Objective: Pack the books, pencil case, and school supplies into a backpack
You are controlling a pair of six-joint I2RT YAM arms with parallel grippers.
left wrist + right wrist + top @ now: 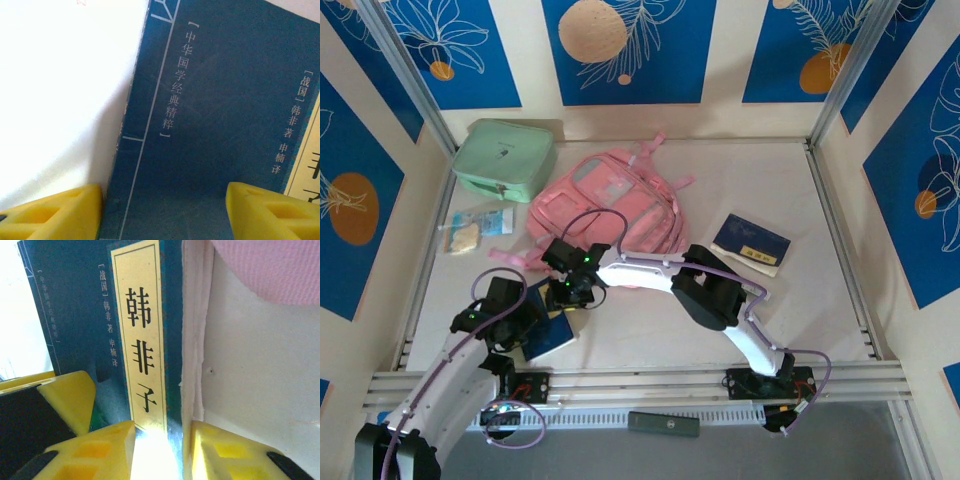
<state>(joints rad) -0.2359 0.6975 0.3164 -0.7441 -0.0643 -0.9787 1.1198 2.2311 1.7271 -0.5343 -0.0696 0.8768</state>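
Near book (552,336) on bench (660,335), lower left of overhead frame, just below pink backpack (615,205) at frame centre. Second book (752,243) right of centre, slightly apart from backpack.

Left hand (165,220): jaws wide apart over navy cover, one finger (55,215) at spine edge, other over cover near yellow label; nothing clamped.

Right hand (162,452): jaws partly closed astride page edge of near book, one finger (90,455) over cover, other beside pages. Cannot tell if pinched.
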